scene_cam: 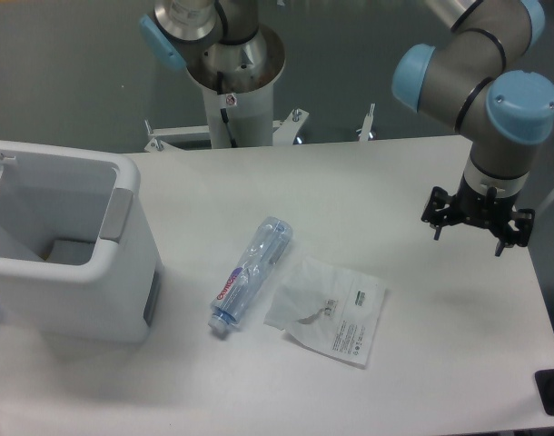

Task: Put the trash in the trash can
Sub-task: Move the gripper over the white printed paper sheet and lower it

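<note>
crushed bottle point(251, 272) and wrapper point(330, 311) lie side by side mid-table, right of the trash can point(123, 272). gripper point(478, 225) hangs far right, empty; finger spread unreadable from this angle.

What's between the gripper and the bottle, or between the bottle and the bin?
Only the wrapper, between the gripper and the bottle. The gripper hangs over bare table at the right; the wrapper lies beside the bottle, not on it. Only open tabletop separates the bottle from the trash can.
</note>
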`<state>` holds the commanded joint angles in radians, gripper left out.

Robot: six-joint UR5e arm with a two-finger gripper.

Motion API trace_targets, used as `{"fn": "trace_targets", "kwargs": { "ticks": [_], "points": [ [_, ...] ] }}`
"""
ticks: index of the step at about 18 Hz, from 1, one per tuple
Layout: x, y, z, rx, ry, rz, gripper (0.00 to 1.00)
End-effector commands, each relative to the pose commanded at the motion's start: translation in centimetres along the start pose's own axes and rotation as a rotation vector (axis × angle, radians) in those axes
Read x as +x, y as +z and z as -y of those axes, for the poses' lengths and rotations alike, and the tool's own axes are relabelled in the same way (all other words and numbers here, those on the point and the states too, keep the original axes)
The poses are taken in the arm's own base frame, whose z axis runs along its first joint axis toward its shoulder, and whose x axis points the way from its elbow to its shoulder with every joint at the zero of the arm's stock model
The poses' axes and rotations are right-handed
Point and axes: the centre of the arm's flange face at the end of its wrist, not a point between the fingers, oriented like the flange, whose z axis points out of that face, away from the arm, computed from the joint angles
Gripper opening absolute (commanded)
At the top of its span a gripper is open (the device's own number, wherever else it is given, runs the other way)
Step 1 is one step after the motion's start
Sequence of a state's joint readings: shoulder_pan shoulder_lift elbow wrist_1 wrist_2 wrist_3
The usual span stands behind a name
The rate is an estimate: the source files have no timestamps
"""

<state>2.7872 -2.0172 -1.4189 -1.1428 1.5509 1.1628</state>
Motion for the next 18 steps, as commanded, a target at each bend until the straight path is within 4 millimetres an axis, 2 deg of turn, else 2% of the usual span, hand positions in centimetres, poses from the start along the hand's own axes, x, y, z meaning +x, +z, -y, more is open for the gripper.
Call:
{"fn": "trace_targets", "kwargs": {
  "ticks": [5,10,12,14,18],
  "points": [
    [0.6,0.8,0.2,-0.003,-0.002,-0.012,1.0],
    [2.2,3.3,0.0,-0.003,-0.005,-0.022,1.0],
    [3.4,4.2,0.3,-0.01,-0.027,-0.04,1.0],
    [4.8,4.9,2.0,-0.019,-0.005,-0.052,1.0],
    [8.4,8.0,3.4,-0.049,-0.026,-0.115,1.0]
  ]
}}
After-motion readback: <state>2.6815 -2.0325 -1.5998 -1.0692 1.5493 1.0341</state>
